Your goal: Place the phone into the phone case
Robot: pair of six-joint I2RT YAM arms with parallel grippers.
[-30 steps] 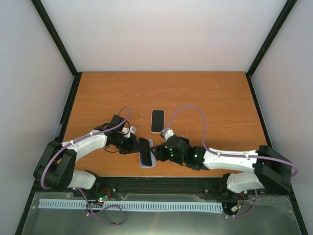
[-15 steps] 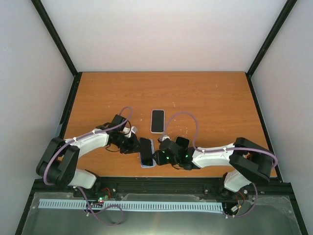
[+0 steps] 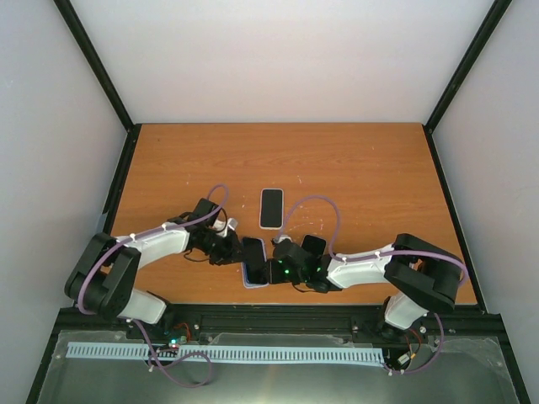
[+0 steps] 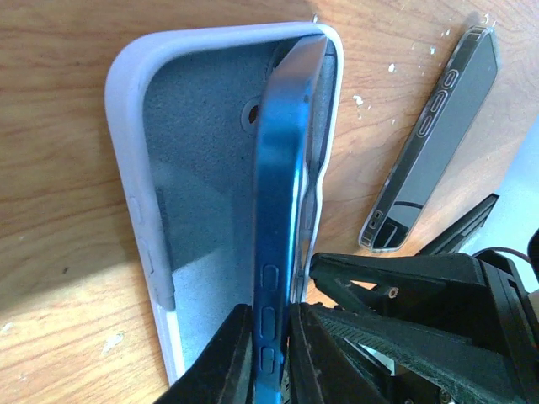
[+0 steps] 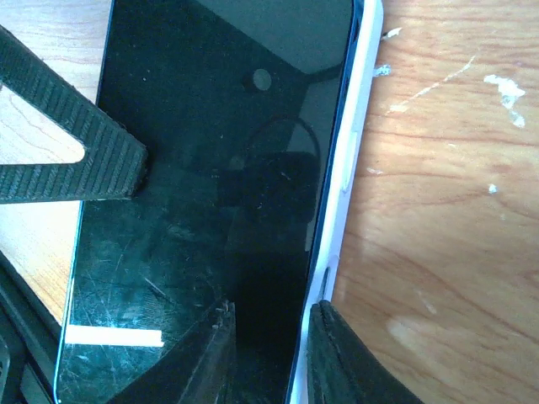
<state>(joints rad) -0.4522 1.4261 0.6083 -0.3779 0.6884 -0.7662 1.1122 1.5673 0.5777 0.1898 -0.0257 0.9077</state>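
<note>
The blue phone [image 4: 282, 194] stands tilted on its long edge inside the lavender phone case [image 4: 135, 143], which lies open side up near the table's front edge [image 3: 255, 275]. My left gripper [image 4: 271, 353] is shut on the phone's upper edge, at the buttons. Seen from the right wrist, the phone's black screen [image 5: 210, 151] leans against the case's pale side wall [image 5: 347, 177]. My right gripper [image 5: 269, 358] is closed there, one finger over the screen and the other outside the wall. Seen from above, both grippers, left [image 3: 237, 250] and right [image 3: 271, 269], meet at the case.
A second phone in a clear case [image 3: 270, 208] lies flat just behind the work spot, also visible from the left wrist [image 4: 429, 143]. The left gripper's ribbed finger [image 5: 76, 160] crosses the right wrist view. Black frame posts stand at the table's corners.
My right gripper has come down to the case and narrowed onto its right wall and the phone's lower edge. The left gripper has kept hold of the phone, barely moving.
</note>
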